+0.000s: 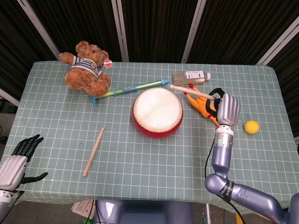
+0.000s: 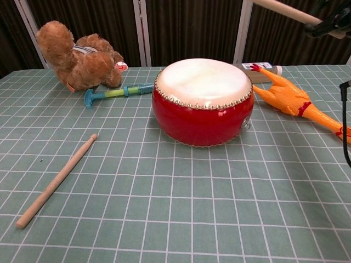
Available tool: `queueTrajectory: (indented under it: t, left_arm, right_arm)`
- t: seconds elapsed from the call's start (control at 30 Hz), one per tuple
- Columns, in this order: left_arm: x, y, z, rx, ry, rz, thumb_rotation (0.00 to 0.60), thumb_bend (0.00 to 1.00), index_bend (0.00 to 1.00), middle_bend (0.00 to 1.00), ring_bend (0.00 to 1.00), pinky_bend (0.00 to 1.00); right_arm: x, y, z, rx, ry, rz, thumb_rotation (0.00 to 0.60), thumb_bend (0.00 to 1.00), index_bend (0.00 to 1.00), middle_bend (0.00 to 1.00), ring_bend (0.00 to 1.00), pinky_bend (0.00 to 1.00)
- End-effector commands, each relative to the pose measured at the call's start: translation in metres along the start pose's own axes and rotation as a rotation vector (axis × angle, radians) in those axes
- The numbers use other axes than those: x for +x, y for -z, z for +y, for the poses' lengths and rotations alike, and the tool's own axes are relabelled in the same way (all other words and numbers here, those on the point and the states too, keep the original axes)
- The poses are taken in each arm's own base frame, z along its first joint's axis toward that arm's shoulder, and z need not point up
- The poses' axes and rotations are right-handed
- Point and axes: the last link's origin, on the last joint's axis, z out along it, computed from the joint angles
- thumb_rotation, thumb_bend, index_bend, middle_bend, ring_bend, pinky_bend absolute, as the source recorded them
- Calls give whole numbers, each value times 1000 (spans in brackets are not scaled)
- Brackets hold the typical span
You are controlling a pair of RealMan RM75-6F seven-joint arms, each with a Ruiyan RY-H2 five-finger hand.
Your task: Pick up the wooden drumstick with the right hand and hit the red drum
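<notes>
Two drumsticks are in view: my right hand (image 1: 228, 109) has its fingers wrapped around the butt of one wooden drumstick (image 1: 191, 91), raised to the right of the red drum (image 1: 157, 112). It looks light, rigid, smooth. My left hand (image 1: 18, 157) hangs loose, holding nothing.

Bright, even light from overhead floods the tabletop (image 1: 149, 154); shadows are soft and short. The drum (image 2: 202, 101) skin glares a little. Both views stay sharp, though the chest view's upper right corner seems slightly blurred.
</notes>
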Motion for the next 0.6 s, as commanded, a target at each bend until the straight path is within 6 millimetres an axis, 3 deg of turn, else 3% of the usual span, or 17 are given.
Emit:
queueTrajectory:
  t: [0.03,0.3,0.6]
  left_arm:
    - [0,0,0,-1,-1,0,600,0,0,0,0,0]
    - [0,0,0,0,3,-2,600,0,0,0,0,0]
    - [0,-1,0,1,15,-9,600,0,0,0,0,0]
  right_arm:
    - [11,1,2,-132,-238,-28,600,674,1000,1000,1000,923]
    - [13,0,1,-317,-615,-96,600,675,1000,1000,1000,923]
    - [-3,-4,4,-229,-444,-83,600,675,1000,1000,1000,923]
